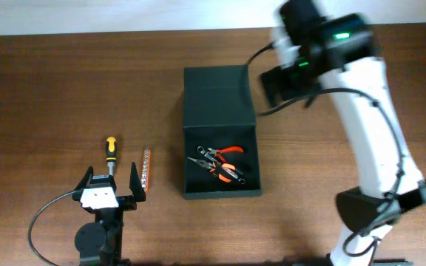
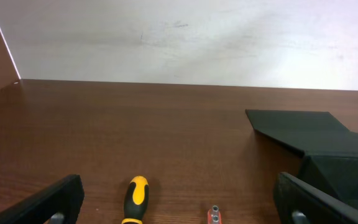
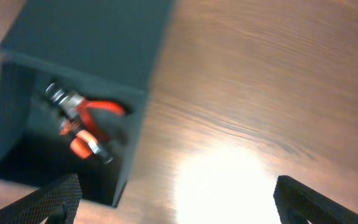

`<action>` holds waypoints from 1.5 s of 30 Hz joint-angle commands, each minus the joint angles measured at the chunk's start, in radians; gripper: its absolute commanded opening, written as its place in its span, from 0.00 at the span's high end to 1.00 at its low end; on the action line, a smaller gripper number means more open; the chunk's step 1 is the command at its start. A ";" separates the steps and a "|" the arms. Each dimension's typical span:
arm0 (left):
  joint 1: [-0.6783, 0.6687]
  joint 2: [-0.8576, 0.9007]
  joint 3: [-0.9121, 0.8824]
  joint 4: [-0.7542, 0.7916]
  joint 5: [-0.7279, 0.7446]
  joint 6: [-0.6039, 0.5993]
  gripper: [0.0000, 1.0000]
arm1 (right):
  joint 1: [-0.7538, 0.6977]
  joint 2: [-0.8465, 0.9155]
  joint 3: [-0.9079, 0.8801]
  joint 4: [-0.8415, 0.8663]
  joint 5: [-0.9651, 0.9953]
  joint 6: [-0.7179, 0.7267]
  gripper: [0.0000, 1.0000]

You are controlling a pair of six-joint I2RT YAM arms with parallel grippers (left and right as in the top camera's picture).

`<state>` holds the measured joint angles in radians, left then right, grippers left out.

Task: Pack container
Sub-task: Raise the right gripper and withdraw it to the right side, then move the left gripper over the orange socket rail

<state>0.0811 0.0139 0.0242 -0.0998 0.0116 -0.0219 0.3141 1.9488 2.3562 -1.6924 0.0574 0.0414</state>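
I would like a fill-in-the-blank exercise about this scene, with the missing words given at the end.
1. The lid of the container is ____.
2. The orange-handled pliers lie ____ the container, not beside it.
3. The screwdriver has a handle in yellow and ____.
4. The screwdriver rests on the ____, outside the container.

Missing words: open; inside; black; table.
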 commanded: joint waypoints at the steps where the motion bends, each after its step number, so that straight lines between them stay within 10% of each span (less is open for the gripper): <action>1: 0.007 -0.008 -0.007 0.003 0.009 0.012 0.01 | -0.146 -0.118 0.024 -0.006 0.010 0.030 0.01; 16: 0.007 -0.008 -0.007 0.003 0.009 0.012 0.01 | -0.537 -0.424 -0.229 -0.005 0.006 0.019 0.01; 36: 0.007 -0.008 -0.007 0.003 0.016 0.011 0.01 | -0.616 -0.370 -0.831 0.377 0.007 0.016 0.01; 45: 0.007 -0.008 0.005 0.029 0.367 -0.052 0.01 | -0.616 -0.370 -0.831 0.381 0.007 0.016 0.01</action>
<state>0.0818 0.0135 0.0242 -0.0696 0.1715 -0.0227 -0.2951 1.5768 1.5299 -1.3144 0.0563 0.0525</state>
